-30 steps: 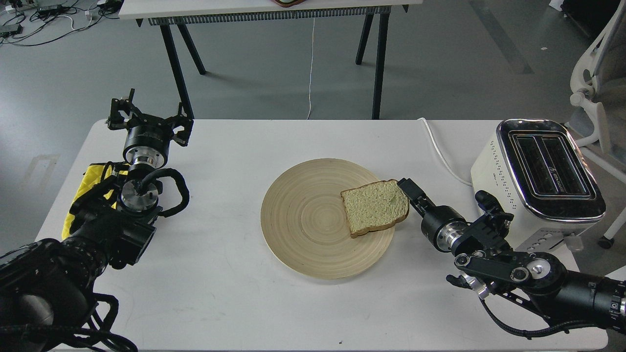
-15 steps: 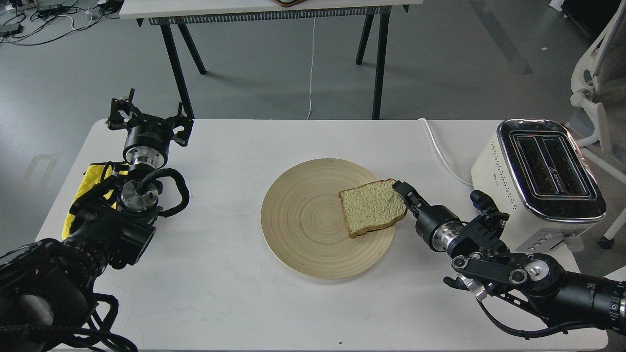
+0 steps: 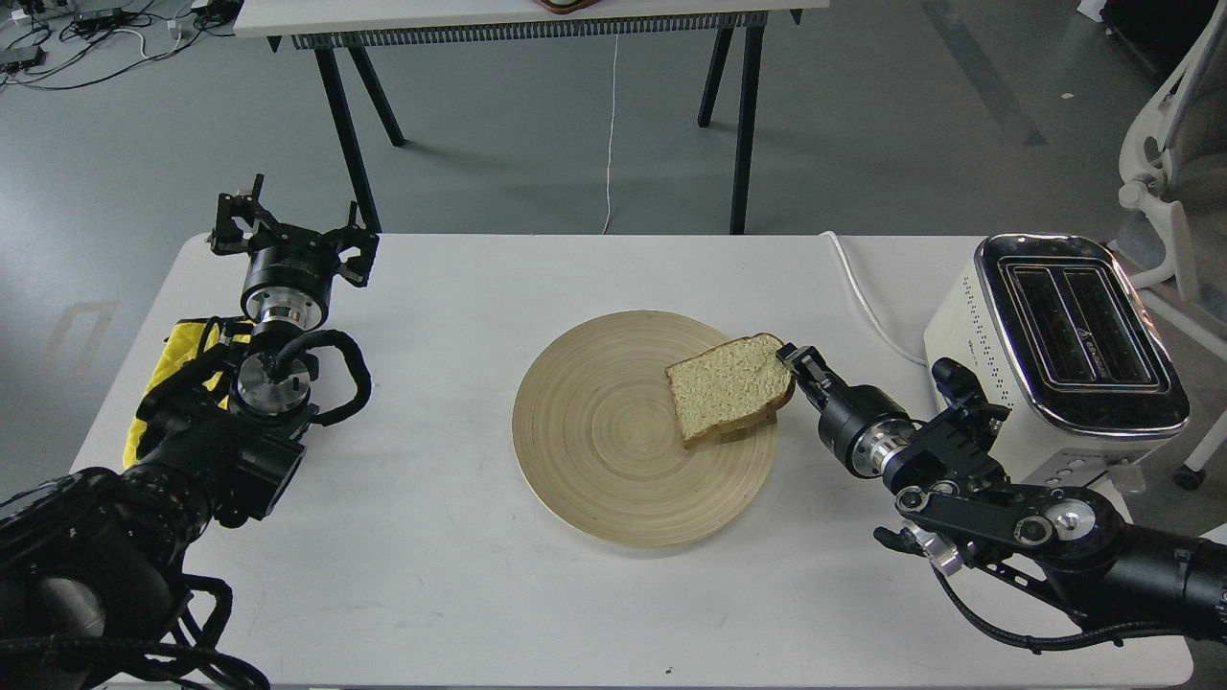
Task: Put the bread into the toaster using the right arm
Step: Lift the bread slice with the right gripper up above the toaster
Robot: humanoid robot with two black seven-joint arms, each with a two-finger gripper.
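Observation:
The bread [image 3: 726, 386], a tan slice with a brown crust, is over the right side of a round wooden plate [image 3: 585, 479]. Its right edge is raised, with a shadow under it. My right gripper [image 3: 788, 368] is shut on that right edge, the arm coming in from the lower right. The cream-white toaster [image 3: 997, 326] with a chrome top and two empty slots stands at the table's right end, just right of the arm's wrist. My left gripper [image 3: 290, 235] is open and empty at the far left of the table.
The toaster's white cord [image 3: 863, 297] runs over the table's back edge. A yellow cloth [image 3: 180, 347] lies under my left arm. A white chair [image 3: 1165, 163] stands off the table at right, and another table [image 3: 527, 24] stands behind.
My right gripper slid left onto the bread's right edge, closed on it, and has raised that edge off the plate. The left arm has not moved.

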